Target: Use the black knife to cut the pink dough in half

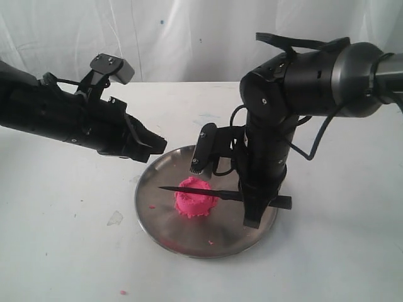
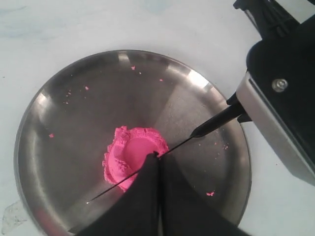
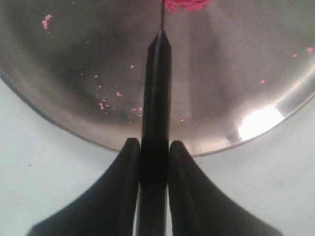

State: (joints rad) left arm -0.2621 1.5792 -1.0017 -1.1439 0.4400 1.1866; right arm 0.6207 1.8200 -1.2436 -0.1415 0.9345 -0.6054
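Between the two fingers of the right tool (image 3: 154, 145) sits the handle of the black knife (image 3: 156, 88); the fingers are clamped on it from both sides, with the handle running straight out past the fingertips. The right arm stands nearly vertical over the near-right part of the round steel plate (image 1: 157, 211), tool pointing down. From the grip, the knife extends level toward the left of the exterior view, edge down, and its slim blade crosses above the pink dough (image 1: 195, 204), with the point projecting beyond the mound's left side. The blade is held above the dough, not yet touching it. The pink dough is one ragged-rimmed mound, located slightly left of the plate's centre. The left tool (image 1: 156, 146) has its fingers pressed together with nothing between them; it hangs in the air over the plate's far-left rim, apart from knife and dough. Small pink crumbs (image 2: 210, 193) are scattered over the plate surface. The plate rests on the white counter (image 1: 63, 251).
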